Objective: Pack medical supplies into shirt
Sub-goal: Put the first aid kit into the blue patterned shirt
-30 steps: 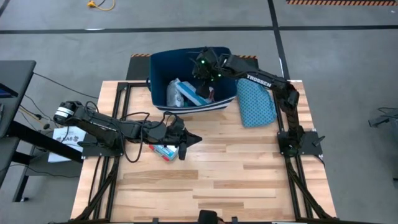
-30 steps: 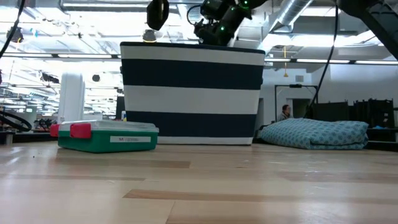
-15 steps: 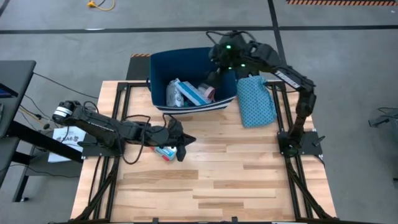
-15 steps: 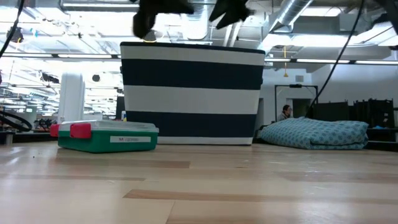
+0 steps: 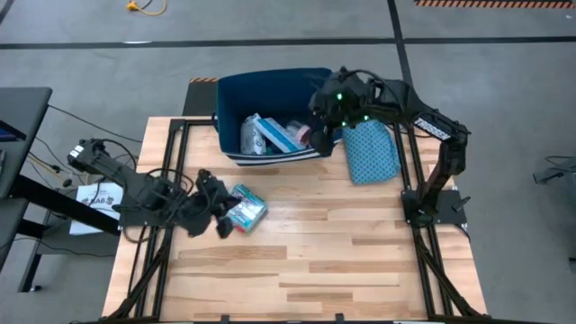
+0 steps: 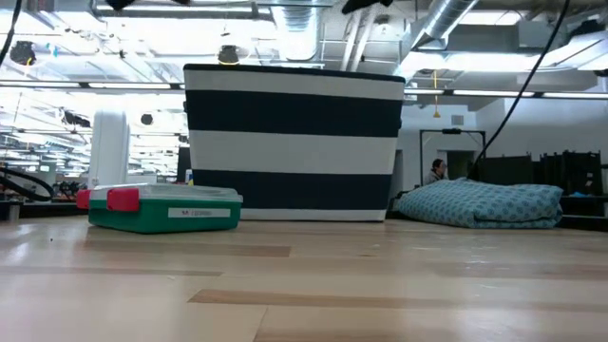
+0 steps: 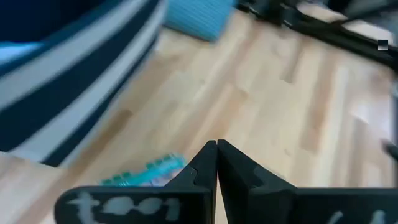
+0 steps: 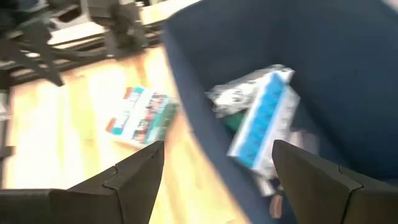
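Packing looks well under way but unfinished. Several medical supplies [image 5: 270,135], among them a blue-and-white flat box [image 8: 261,121] and a white printed pouch, already lie inside the dark blue fabric bin with navy and white stripes [image 5: 236,94]. One flat teal, white and red box [image 5: 245,206] is left on the light wooden table [image 5: 342,252], just in front of the bin and towards its left side. A folded teal patterned cloth [image 5: 369,148] lies on the table against the bin's right side.

The left end effector [image 5: 211,200] hangs well above the table, over the left edge of that loose box, fingers pressed together on nothing. The right end effector [image 5: 322,135] hangs over the bin's right front corner, fingers spread wide and empty.

My reading is that the loose box is the main piece left to go in. Room is generous: the table in front of the bin is bare wood. The bin's tall front wall stands between the box and the inside, so the box would have to be raised above the rim. The right arm, close above the rim, narrows that entry.
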